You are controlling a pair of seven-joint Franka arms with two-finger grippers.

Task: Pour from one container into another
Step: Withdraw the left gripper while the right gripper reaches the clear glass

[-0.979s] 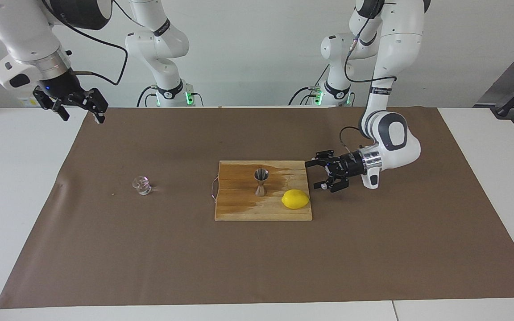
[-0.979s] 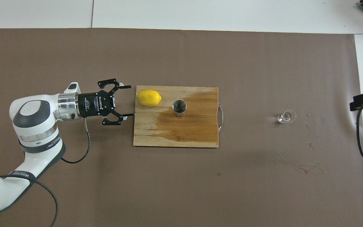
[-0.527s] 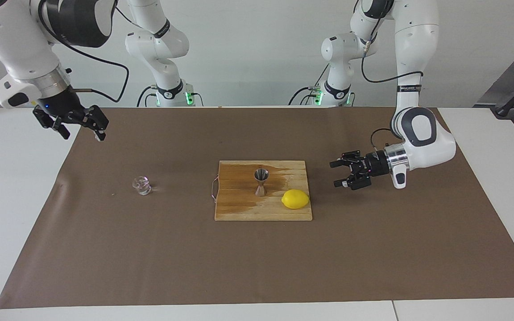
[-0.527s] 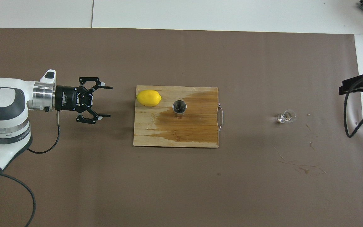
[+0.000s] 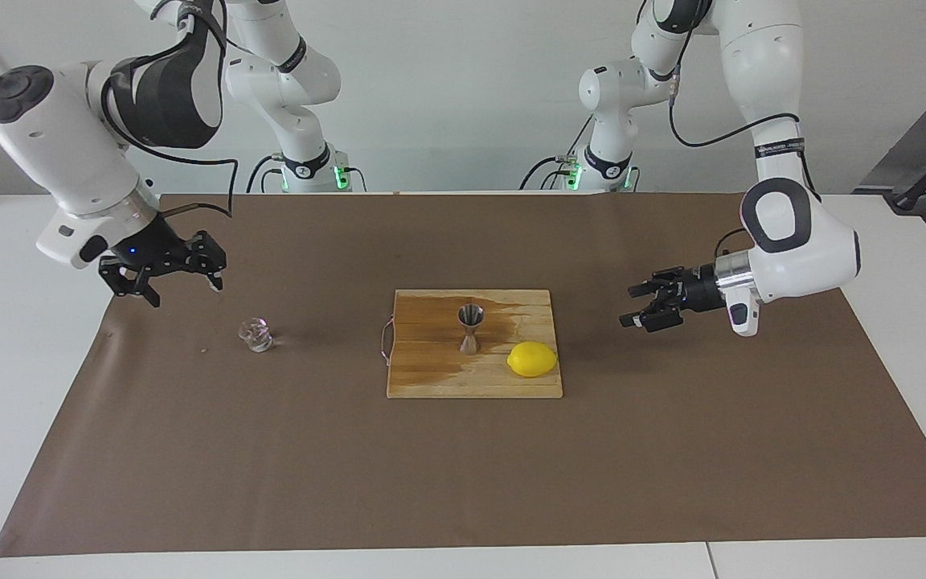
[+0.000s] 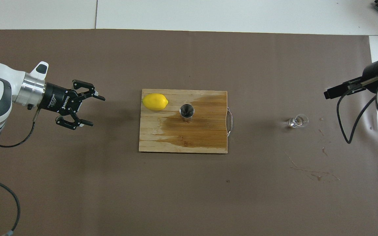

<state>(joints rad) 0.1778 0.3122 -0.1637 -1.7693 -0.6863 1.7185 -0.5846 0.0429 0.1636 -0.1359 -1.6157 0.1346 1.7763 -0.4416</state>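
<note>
The tiny clear glass cup (image 5: 256,334) (image 6: 297,121) stands upright on the brown mat toward the right arm's end of the table. The silver hourglass jigger (image 5: 470,328) (image 6: 186,112) stands upright on the wooden cutting board (image 5: 431,378) (image 6: 208,141) at the table's middle. My right gripper (image 5: 184,291) hangs open and empty above the mat, a short way from the glass cup and apart from it. My left gripper (image 5: 628,306) (image 6: 96,111) points sideways at the board, open and empty, over the mat toward the left arm's end.
A yellow lemon (image 5: 532,359) (image 6: 155,101) lies on the board's corner beside the jigger, on the left arm's side. A dark wet patch covers much of the board. Dried splash marks (image 6: 313,175) stain the mat near the glass cup.
My left gripper has pulled back from the board's edge toward the left arm's end. My right gripper has come down and in toward the glass cup. Cup, jigger and lemon have not moved.
</note>
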